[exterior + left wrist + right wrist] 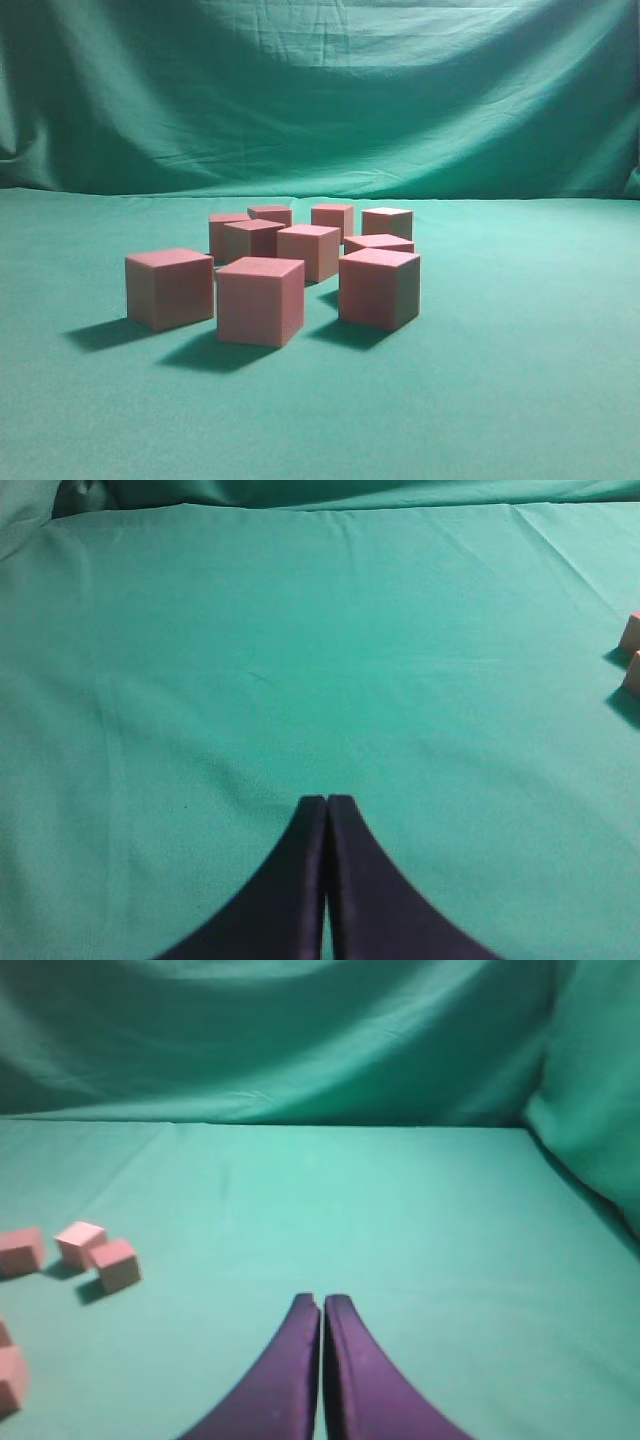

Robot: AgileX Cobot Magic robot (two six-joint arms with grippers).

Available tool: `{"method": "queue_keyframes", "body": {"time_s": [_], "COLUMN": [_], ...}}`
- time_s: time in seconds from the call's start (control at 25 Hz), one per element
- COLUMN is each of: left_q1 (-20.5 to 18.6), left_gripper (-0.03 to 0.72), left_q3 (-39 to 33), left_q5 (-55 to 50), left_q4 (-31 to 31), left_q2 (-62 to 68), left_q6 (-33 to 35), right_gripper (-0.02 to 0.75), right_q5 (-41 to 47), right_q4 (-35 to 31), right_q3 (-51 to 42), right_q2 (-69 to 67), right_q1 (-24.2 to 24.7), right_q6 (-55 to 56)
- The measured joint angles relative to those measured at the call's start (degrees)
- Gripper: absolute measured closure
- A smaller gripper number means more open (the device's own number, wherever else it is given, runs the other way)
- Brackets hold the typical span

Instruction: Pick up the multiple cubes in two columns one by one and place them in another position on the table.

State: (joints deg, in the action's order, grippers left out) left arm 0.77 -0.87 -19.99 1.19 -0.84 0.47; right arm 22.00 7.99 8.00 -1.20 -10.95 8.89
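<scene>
Both end effectors closed and empty, cubes off to the inner side

The right end effector [322, 1305] has the matte reddish-pink cubes [98, 1254] to its left and forward; the left end effector [326, 802] sees them only at its far right edge, so I judge the right arm nearer on the green cloth worktop [540, 380].

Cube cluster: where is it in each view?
Exterior: cube cluster centre frame on the table.
Left wrist: only two cube edges at the right border.
Right wrist: cubes at the left edge, left of the shut right hand.
Shared landmark: draped green backdrop.
</scene>
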Motion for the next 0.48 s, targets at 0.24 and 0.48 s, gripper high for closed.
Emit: {"method": "queue_keyframes", "body": {"time_s": [0.24, 0.48], "left_q1": [0.00, 0.00], "left_gripper": [0.688, 0.688], "left_q3": [0.00, 0.00], "left_q5": [0.00, 0.00], "left_q4": [0.00, 0.00], "left_q2": [0.00, 0.00], "left_q6": [0.00, 0.00], "right_gripper": [0.738, 0.738], "right_q5": [-4.66, -5.31], "right_q4": [-0.17, -0.42], "right_q3": [-8.44, -9.38], "right_q2": [1.87, 1.87], "right_q1": [4.29, 4.51], "right_q6": [0.48, 0.74]}}
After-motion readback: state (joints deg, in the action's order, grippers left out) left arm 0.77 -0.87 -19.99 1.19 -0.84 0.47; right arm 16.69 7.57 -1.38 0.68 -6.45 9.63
